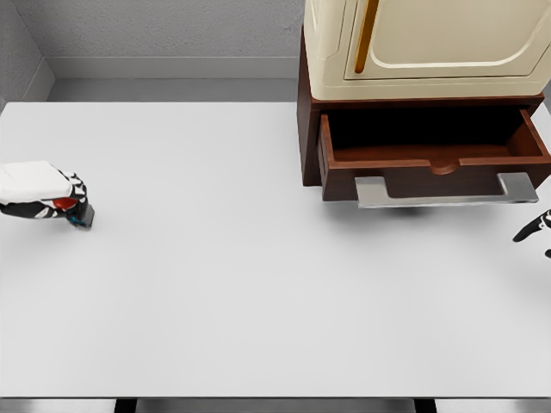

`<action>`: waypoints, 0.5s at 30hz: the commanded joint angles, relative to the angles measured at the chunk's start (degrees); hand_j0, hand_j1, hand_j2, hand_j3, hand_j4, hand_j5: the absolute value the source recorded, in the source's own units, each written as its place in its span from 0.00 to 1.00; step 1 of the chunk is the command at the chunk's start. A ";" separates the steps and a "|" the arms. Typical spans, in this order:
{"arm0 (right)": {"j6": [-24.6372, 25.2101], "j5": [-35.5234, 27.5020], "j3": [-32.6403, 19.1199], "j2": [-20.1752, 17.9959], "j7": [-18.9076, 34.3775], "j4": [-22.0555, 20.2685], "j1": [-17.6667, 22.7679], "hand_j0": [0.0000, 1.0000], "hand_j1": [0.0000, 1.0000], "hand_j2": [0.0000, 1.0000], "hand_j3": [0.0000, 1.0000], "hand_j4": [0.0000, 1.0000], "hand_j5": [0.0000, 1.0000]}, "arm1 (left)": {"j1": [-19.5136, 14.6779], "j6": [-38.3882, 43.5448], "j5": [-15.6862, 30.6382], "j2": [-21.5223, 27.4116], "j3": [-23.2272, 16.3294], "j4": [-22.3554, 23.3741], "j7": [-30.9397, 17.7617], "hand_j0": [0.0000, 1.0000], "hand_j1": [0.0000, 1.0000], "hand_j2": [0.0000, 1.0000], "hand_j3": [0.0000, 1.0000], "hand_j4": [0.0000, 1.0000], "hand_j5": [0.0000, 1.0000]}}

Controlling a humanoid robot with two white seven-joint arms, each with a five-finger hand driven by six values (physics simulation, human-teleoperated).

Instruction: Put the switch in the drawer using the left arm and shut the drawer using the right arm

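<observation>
While the switch (pixel 76 212) is clasped in the left hand (pixel 41 193) at the far left of the table (pixel 224 284), with red and blue parts peeping out from under the curled fingers, a long carry is judged to lie ahead. The load should be lifted clear of the surface, swept right, and lowered over the open drawer (pixel 435 146) behind its front lip, not onto the grey handle (pixel 445 191). Release is best delayed until the switch is well inside. Only fingertips of the right hand (pixel 535 227) are seen at the right edge; its state cannot be told. One switch, one drawer, two handles, one cabinet (pixel 430 47) and two hands are counted.
</observation>
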 commanded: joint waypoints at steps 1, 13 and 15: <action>0.17 -0.81 -0.02 -0.05 -0.02 -0.02 0.00 0.60 0.60 0.60 0.60 0.60 0.60 | 0.00 0.14 0.45 0.00 0.05 -1.48 0.20 0.39 0.39 0.39 0.39 0.39 0.39; 0.17 -1.43 -0.10 -0.23 -0.02 -0.02 0.00 0.60 0.60 0.60 0.60 0.60 0.60 | -6.15 0.14 1.07 -10.10 0.67 -19.06 0.38 0.38 0.38 0.38 0.38 0.38 0.38; 0.17 -1.69 -0.81 -0.40 -0.02 -0.11 0.00 0.61 0.61 0.61 0.61 0.61 0.61 | -7.38 0.14 1.07 -13.00 0.67 -19.15 0.38 0.38 0.38 0.38 0.38 0.38 0.38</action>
